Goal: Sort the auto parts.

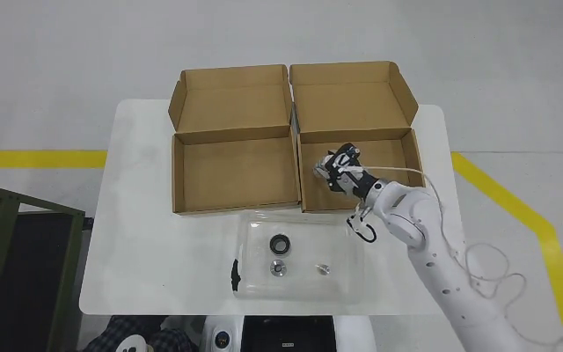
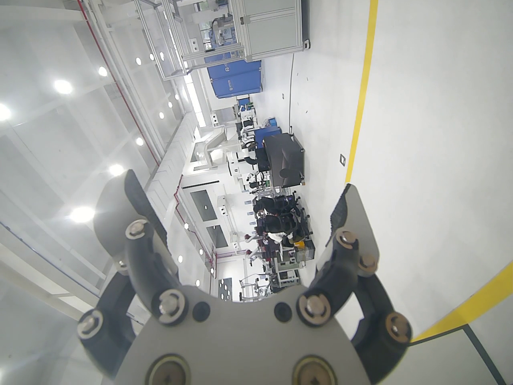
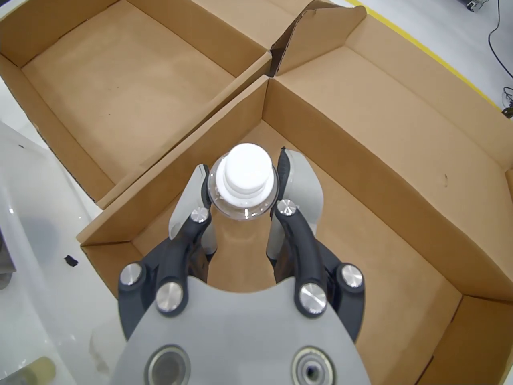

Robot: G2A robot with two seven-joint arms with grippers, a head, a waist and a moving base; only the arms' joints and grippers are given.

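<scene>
Jaws of right arm clamp white-capped part above right-hand box.

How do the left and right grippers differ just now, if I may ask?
The left gripper has open, empty jaws; the right gripper is shut on a white-capped clear part. The left gripper faces the room; the right gripper hangs over a cardboard box. Both share one build.

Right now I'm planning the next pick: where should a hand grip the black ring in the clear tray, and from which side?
Grip the black ring across its outer rim, from straight above: it seems to lie flat, hole up, and the clear tray has walls hindering a sideways approach.
</scene>
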